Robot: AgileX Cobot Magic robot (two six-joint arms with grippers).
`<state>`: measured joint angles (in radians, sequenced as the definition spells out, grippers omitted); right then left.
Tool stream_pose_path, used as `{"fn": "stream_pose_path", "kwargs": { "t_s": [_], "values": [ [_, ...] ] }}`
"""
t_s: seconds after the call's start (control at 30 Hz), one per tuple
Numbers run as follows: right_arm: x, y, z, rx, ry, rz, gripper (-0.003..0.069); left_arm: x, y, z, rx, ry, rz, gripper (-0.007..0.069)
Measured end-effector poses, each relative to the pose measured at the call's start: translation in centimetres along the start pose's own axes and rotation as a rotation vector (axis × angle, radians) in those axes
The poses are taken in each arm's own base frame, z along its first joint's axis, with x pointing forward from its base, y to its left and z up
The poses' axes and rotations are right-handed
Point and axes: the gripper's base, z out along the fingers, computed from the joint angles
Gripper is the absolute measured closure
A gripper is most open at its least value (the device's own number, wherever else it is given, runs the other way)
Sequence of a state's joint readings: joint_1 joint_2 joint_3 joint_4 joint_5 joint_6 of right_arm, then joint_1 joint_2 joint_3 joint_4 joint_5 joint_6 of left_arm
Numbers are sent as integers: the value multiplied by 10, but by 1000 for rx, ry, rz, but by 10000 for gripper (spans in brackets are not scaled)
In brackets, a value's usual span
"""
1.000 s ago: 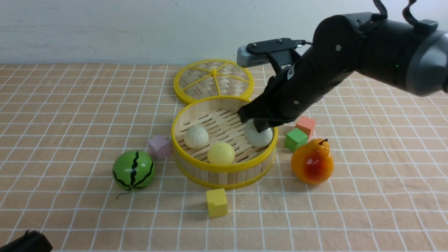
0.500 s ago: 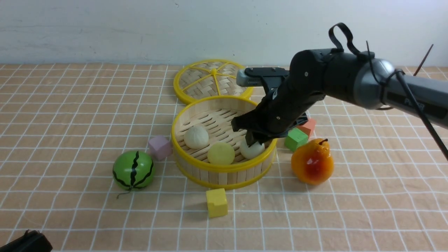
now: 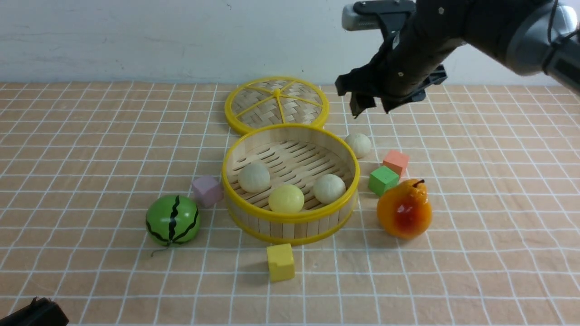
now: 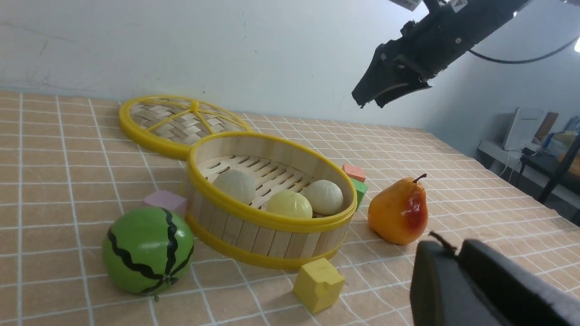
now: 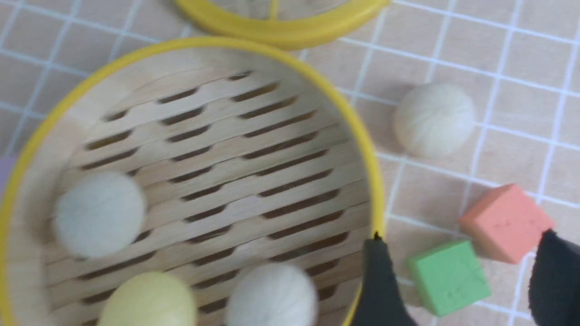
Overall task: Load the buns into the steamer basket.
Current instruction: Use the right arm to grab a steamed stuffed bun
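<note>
The steamer basket [image 3: 290,226] holds three buns: an off-white one [image 3: 254,177] at its left, the pale yellow one [image 3: 286,198] at its front and an off-white one [image 3: 329,188] at its right. The fourth off-white bun [image 3: 358,145] lies on the table just outside the basket's far right rim, also in the right wrist view [image 5: 434,119]. My right gripper [image 3: 369,105] is open and empty, raised high above that bun. My left gripper [image 4: 453,253] is shut and empty, at the near side, far from the basket [image 4: 253,235].
The woven lid [image 3: 276,103] lies behind the basket. An orange cube [image 3: 395,161], a green cube [image 3: 383,179] and the pear [image 3: 404,208] stand right of the basket. A pink cube [image 3: 206,190] and the watermelon ball [image 3: 172,220] are at its left, a yellow cube [image 3: 280,261] in front.
My right gripper let go of an off-white bun at the right inside the basket, then rose and moved back to the right. The fourth bun came into view.
</note>
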<state>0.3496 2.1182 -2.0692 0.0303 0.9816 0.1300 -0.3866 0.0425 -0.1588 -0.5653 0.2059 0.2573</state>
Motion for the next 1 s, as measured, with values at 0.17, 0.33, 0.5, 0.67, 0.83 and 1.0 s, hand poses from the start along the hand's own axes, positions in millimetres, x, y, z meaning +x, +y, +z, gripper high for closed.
{"fn": "stream_pose_path", "kwargs": {
  "t_s": [0.17,0.33,0.5,0.67,0.83,1.0],
  "values": [
    [-4,-22,43,-31,19,66,333,0,0,0,0,0,0,565],
    [-3,-37,88,-79,12,137,351,0,0,0,0,0,0,553],
    [-2,-44,105,-79,-22,157,351,0,0,0,0,1,0,550],
    [-4,-44,111,-95,-67,176,351,0,0,0,0,1,0,544],
    [-6,-44,118,-104,-111,191,351,0,0,0,0,0,0,540],
    [-3,-47,128,-96,-106,192,351,0,0,0,0,1,0,533]
  ]
}}
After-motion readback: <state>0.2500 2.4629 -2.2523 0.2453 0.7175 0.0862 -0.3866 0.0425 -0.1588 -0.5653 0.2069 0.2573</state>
